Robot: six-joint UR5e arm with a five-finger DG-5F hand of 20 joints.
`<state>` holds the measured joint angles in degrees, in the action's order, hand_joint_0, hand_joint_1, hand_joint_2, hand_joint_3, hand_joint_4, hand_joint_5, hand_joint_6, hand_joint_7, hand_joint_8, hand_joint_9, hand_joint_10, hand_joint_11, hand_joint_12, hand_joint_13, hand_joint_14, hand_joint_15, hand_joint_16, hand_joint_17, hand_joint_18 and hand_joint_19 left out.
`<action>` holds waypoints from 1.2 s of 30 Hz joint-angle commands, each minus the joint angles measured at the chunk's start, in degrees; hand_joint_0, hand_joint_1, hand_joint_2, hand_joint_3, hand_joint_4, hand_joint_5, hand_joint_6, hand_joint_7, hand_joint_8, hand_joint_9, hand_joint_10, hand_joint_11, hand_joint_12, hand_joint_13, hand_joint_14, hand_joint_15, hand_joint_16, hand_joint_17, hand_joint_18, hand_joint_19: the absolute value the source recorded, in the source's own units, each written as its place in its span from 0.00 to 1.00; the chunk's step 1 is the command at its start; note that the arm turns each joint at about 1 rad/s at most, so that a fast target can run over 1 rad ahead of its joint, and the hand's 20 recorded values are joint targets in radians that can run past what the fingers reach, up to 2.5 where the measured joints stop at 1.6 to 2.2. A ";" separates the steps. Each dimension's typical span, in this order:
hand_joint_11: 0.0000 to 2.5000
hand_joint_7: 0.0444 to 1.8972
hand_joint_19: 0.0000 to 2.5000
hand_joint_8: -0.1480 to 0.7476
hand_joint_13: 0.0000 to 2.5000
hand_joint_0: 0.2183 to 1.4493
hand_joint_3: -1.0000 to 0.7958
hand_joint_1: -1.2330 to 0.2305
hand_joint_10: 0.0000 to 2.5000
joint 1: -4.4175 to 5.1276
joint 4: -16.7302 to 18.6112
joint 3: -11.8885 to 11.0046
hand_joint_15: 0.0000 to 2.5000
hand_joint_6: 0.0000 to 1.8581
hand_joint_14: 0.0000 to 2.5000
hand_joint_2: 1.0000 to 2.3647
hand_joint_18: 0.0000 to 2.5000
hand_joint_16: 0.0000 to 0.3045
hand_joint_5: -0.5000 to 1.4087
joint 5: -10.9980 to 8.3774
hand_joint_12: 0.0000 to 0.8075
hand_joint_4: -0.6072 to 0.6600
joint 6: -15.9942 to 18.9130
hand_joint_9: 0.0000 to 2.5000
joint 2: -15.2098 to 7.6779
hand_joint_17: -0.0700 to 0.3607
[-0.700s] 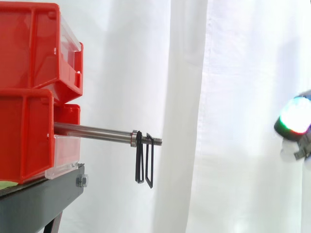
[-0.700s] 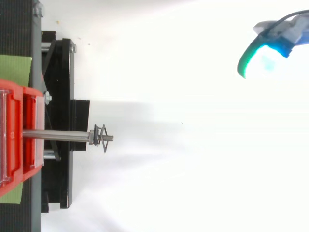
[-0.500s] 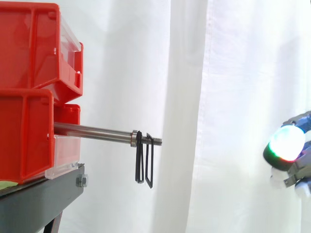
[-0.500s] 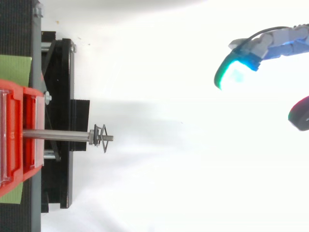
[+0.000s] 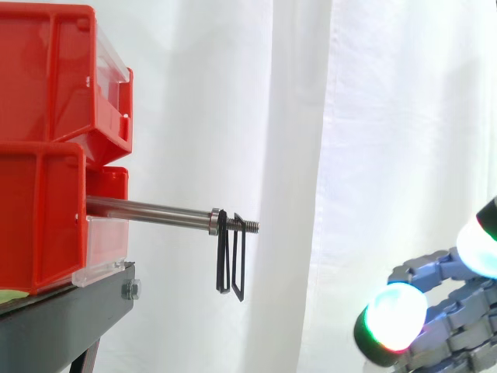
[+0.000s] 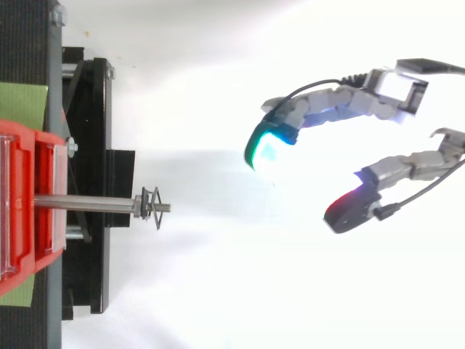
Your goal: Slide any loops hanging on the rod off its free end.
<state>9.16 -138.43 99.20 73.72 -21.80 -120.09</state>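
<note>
White curtain [image 5: 373, 116] as backdrop, nothing else behind the work.

Left edge: red bins [image 5: 46, 155] stacked on the black stand [image 5: 62, 311]. The stand carries the bins, and the bins anchor the rod [image 5: 147, 210]. It comes out of the lower bin at the stand's right edge and runs level, past the edge into open air. That leaves its right end free, so that end is the only exit.

Two thin black loops [image 5: 231, 260] hang on the rod's threaded tip [image 5: 250, 226], just outboard of a collar [image 5: 213, 221]. The collar looks like it stops them sliding back toward the bins. From above they sit slightly crossed, touching or nearly so; I can't tell which. They are already close to the free end, so my guess is a short pull to the right clears them.

Right side: hand [image 6: 341, 109] comes in from the right edge, well apart from the tip. Fingers are spread and lightly bent, with nothing between them. Fingertips [image 6: 263, 145] point toward the rod. In the side view the hand is lower than the rod, about level with the stand top.

Judgement: reach phase, no contact yet. The hand needs to come up and in to catch the loops. Risk is the threads snagging them.
</note>
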 commanded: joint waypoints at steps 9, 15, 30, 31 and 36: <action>0.03 0.47 0.02 0.54 0.19 0.26 0.29 0.42 0.00 -0.64 2.47 -5.15 0.00 0.27 0.00 0.00 0.21 0.18 0.16 2.92 0.45 0.77 -4.65 0.26 -7.36 0.45; 0.03 0.47 0.02 0.54 0.20 0.26 0.29 0.42 0.00 -1.52 2.64 -11.04 0.00 0.27 0.00 0.00 0.21 0.18 0.16 5.65 0.45 0.77 -4.74 0.26 -12.19 0.45; 0.04 0.47 0.03 0.54 0.20 0.27 0.29 0.41 0.00 -5.21 9.94 -20.27 0.00 0.27 0.00 0.00 0.22 0.17 0.16 15.93 0.45 0.77 -13.79 0.27 -19.92 0.44; 0.03 0.47 0.03 0.54 0.20 0.27 0.29 0.41 0.00 -5.38 10.64 -20.36 0.00 0.27 0.00 0.00 0.22 0.17 0.16 16.28 0.45 0.77 -14.41 0.27 -19.92 0.44; 0.03 0.47 0.02 0.54 0.20 0.27 0.29 0.41 0.00 -6.62 12.57 -21.50 0.00 0.27 0.00 0.00 0.22 0.17 0.16 18.13 0.45 0.77 -18.36 0.27 -19.92 0.44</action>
<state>3.25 -126.85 78.39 90.87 -37.77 -139.97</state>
